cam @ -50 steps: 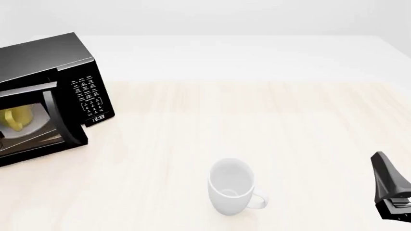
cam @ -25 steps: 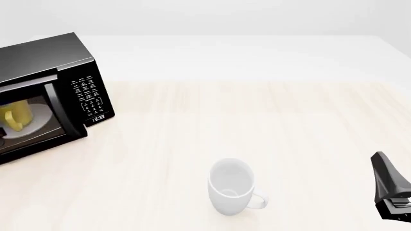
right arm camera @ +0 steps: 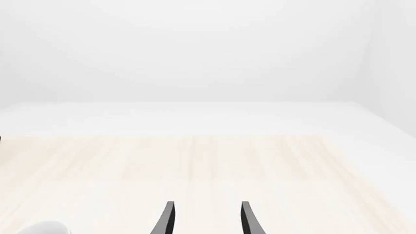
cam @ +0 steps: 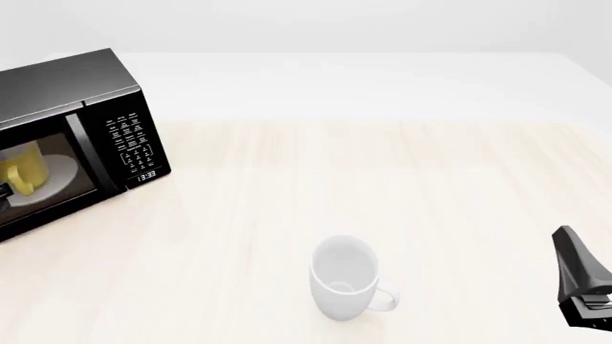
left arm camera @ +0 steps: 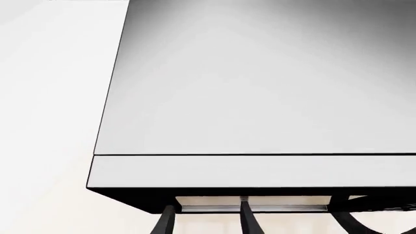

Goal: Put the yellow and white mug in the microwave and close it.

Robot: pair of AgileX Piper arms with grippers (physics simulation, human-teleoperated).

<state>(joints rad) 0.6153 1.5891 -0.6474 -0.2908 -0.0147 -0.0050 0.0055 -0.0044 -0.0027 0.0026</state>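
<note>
Basically done: far left, the microwave (cam: 72,136) looks shut, with the yellow and white mug (cam: 23,170) showing through the door glass on the white plate (cam: 59,172), so I'd judge only a latch check and pulling the arm clear remain. Left gripper (left arm camera: 204,219) hangs spread and empty in front of the microwave's door. White mug (cam: 345,278) stands mid-table, apart; right gripper (right arm camera: 204,218) is parked far right, spread, holding nothing.

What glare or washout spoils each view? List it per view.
Left wrist view: the microwave top reflects pale grey, darker toward its far edge. Front view: the white mug barely stands out against the pale table. Right wrist view: washed out, nearly shadowless.
</note>
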